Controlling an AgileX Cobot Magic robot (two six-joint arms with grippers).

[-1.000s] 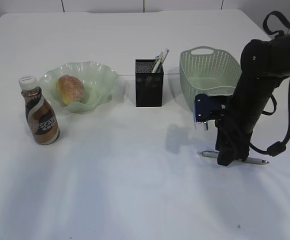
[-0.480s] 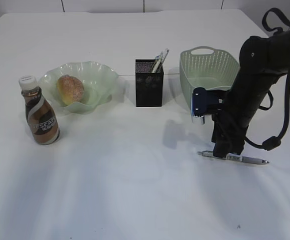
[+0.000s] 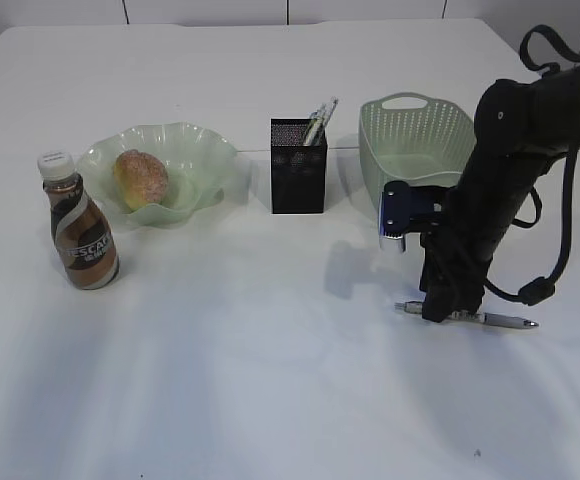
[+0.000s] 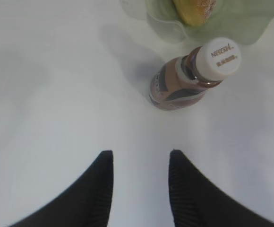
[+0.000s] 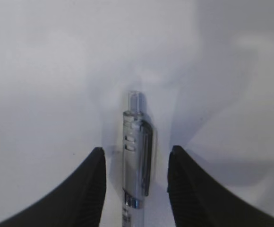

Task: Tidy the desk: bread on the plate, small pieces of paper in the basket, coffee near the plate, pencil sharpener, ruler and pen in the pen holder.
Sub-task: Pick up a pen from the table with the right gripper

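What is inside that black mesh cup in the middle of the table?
The black mesh cup holds a few slim pen-like sticks that poke out of its top at a slant. Their lower parts and anything smaller at the bottom are hidden by the dark mesh wall.

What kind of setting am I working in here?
Likely a staged desk on a white table: a mesh pen holder, a pen, and a snack, bread on a plate.
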